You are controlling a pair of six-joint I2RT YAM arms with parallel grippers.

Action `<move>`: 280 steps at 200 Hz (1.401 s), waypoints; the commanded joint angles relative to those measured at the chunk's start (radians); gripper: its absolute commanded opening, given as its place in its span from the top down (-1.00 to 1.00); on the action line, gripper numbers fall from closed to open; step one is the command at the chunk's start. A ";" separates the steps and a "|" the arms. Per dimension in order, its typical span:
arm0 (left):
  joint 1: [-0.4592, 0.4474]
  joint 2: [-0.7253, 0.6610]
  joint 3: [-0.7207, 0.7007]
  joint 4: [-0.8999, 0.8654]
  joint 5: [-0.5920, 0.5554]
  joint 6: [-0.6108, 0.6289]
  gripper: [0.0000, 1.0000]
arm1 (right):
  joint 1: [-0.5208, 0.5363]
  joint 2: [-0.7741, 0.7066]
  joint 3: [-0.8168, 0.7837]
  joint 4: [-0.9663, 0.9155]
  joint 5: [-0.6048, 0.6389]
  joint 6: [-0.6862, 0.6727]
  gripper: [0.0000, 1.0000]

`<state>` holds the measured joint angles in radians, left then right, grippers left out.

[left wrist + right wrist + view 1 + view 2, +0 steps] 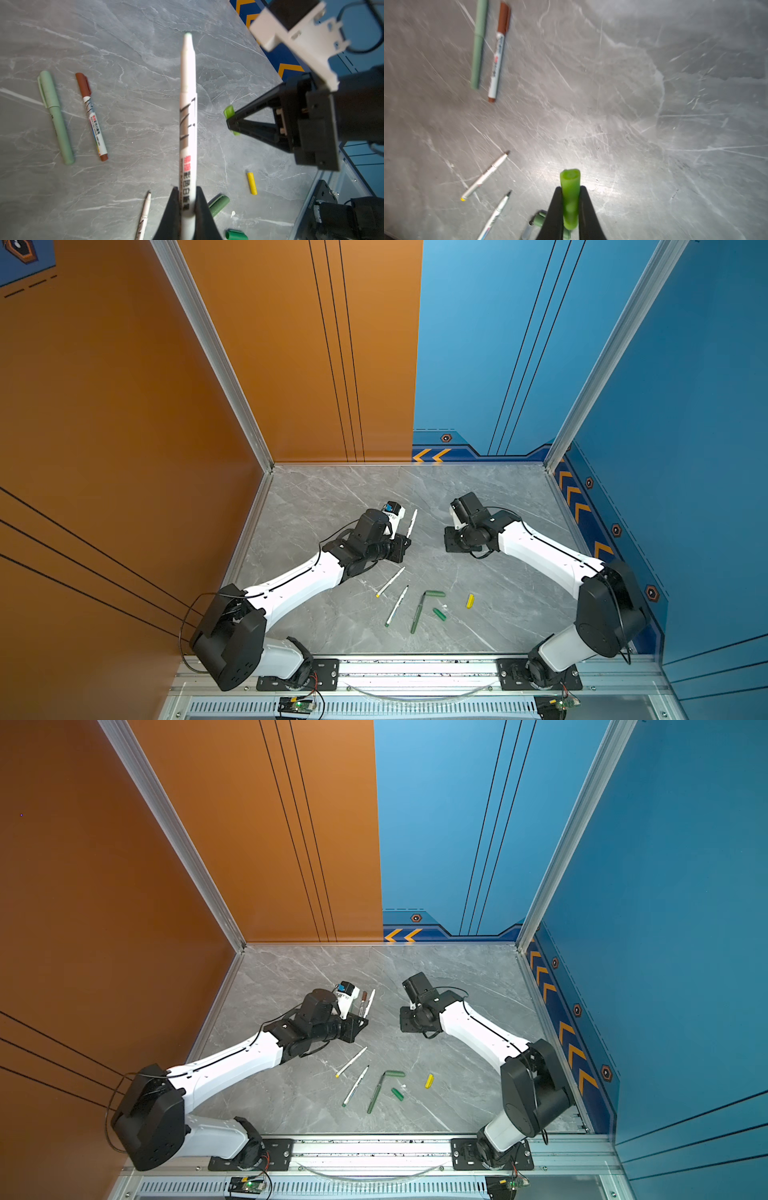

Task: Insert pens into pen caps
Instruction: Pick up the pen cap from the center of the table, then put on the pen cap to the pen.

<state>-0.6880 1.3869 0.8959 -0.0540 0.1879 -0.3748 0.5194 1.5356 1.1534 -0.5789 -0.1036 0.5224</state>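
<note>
**anon:** how many pens [397, 605] on your feed?
**me:** I count six pens, four white, two green.
**anon:** caps [470, 600]?
**me:** Six caps too: two dark green, one each yellow, brown, bright green, pale green.

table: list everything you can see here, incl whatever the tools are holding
capped pens: 2, one sage, one white with brown cap, side by side near the left tool
bare pens: 3, white with yellow end, white with dark green end, all dark green, mid-table toward the front
held pen: 1, white with pale green tip, in the left tool
loose caps: 3, two dark green, one yellow, beside the bare pens on the right arm's side
held cap: 1, bright green, in the right tool
table: 1, grey marble
walls: orange and blue, around the table
arms: 2, white and black
left tool: shut on held pen
right tool: shut on held cap
</note>
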 commanded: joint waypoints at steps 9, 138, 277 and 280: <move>-0.054 0.048 0.038 -0.028 0.018 0.081 1.00 | -0.056 -0.064 -0.040 0.153 -0.060 0.169 1.00; -0.143 0.149 0.107 -0.021 -0.008 0.066 1.00 | -0.089 -0.109 -0.072 0.363 -0.173 0.331 1.00; -0.119 0.143 0.083 0.008 -0.031 0.028 1.00 | -0.084 -0.140 -0.097 0.334 -0.155 0.312 1.00; -0.119 0.141 0.082 0.010 -0.030 0.027 1.00 | -0.084 -0.141 -0.098 0.334 -0.156 0.312 1.00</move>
<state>-0.8165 1.5265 0.9779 -0.0643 0.1768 -0.3298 0.4263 1.4189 1.0721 -0.2321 -0.2619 0.8391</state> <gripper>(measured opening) 0.124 0.122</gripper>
